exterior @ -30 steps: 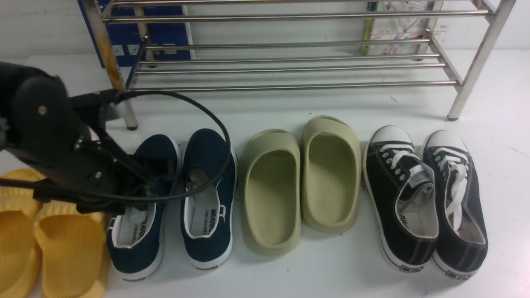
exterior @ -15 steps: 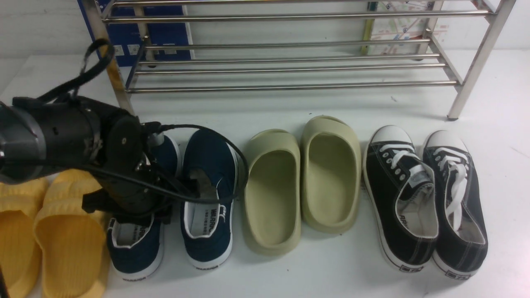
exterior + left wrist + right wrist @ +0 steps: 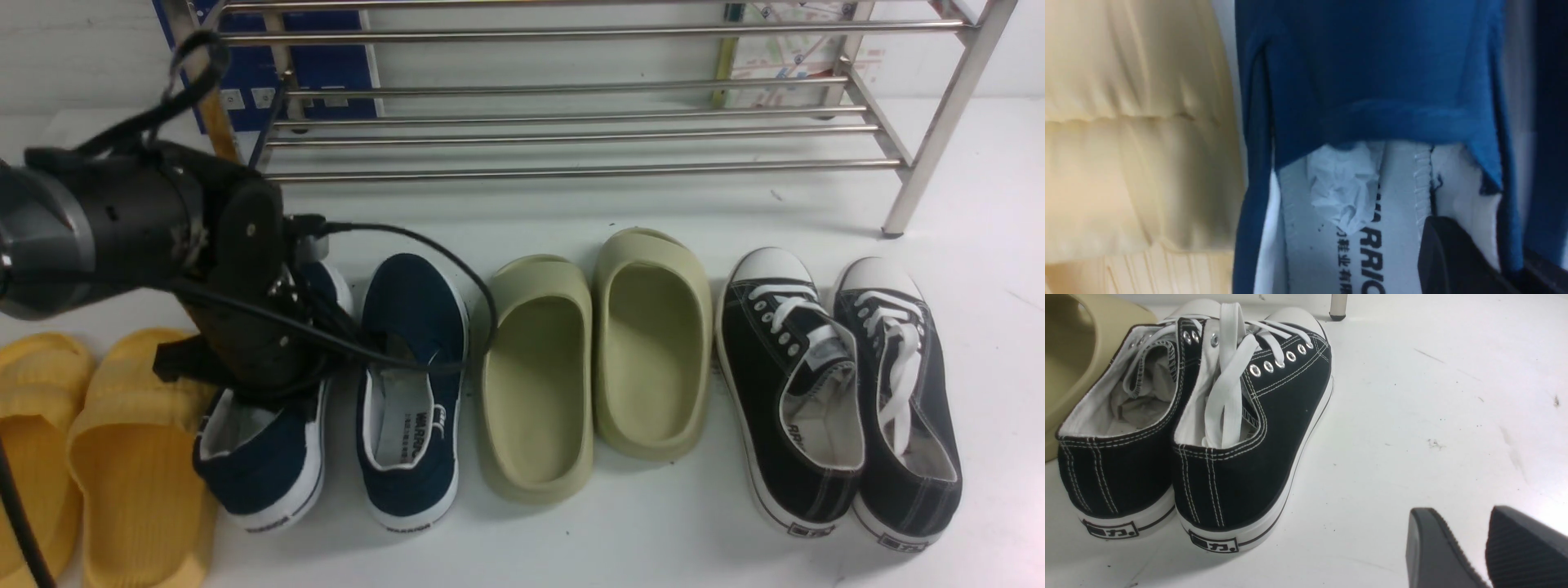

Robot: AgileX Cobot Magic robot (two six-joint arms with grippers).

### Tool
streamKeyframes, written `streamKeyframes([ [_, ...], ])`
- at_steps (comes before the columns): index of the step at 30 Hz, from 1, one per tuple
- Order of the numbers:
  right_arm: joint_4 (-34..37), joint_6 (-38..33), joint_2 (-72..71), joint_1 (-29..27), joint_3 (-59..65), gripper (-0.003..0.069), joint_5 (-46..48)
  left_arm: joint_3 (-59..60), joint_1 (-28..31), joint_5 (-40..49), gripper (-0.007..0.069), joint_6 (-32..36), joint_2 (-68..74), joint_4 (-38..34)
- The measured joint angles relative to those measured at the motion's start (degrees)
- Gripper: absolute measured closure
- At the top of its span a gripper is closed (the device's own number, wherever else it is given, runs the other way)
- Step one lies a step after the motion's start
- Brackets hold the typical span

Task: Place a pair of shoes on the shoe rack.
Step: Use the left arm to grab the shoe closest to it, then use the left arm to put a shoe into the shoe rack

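The pair of shoes are two navy slip-ons with white soles. The left shoe [image 3: 261,465] [image 3: 1372,61] is tipped, its heel raised and turned toward the yellow slippers. The right shoe [image 3: 412,359] lies flat beside it. My left gripper [image 3: 1506,261] is shut on the left shoe's inner side wall, one finger [image 3: 1449,253] inside on the white lining and the other outside. Crumpled paper [image 3: 1347,192] sits in its toe. The steel shoe rack [image 3: 571,171] stands behind the row. My right gripper [image 3: 1486,547] is open over bare floor, holding nothing.
Olive foam slippers [image 3: 535,384] lie right of the navy pair. Black lace-up sneakers [image 3: 788,384] [image 3: 1249,437] come after them. Yellow slippers [image 3: 131,457] [image 3: 1126,122] touch the left shoe's outer side. My left arm's cable [image 3: 457,278] loops over the right navy shoe.
My left gripper has closed on the left navy shoe's side wall. The shoe's heel has lifted and swung toward the yellow slippers, and the arm has come down slightly.
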Motion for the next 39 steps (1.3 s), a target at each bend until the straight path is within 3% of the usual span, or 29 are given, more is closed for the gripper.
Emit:
streamKeyframes([
  [10, 0.0, 0.0, 0.0, 0.0, 0.0, 0.0419, 0.0, -12.72, 0.0, 1.39, 0.0627, 2.67, 0.64, 0.72],
  [24, 0.0, 0.0, 0.0, 0.0, 0.0, 0.0419, 0.0, -37.2, 0.0, 2.42, 0.0627, 5.6, 21.17, 3.45],
  [39, 0.0, 0.0, 0.0, 0.0, 0.0, 0.0419, 0.0, -57.04, 0.0, 5.47, 0.0627, 6.86, 33.94, 7.19],
])
